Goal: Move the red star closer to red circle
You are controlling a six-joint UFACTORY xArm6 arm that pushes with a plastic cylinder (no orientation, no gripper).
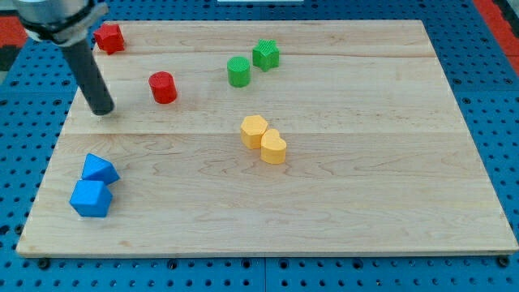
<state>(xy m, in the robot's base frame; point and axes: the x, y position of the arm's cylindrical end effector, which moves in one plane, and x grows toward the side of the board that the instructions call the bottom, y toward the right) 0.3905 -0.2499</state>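
Note:
The red star (109, 38) lies at the view's top left of the wooden board (357, 186). The red circle (163, 87) stands below and to the right of it, well apart. My tip (103, 111) rests on the board to the left of the red circle and below the red star, touching neither block.
A green circle (238, 71) and a green block (265, 54) sit together at the top middle. Two yellow blocks (254, 130) (274, 148) touch near the centre. Two blue blocks (100, 169) (90, 199) sit at the bottom left.

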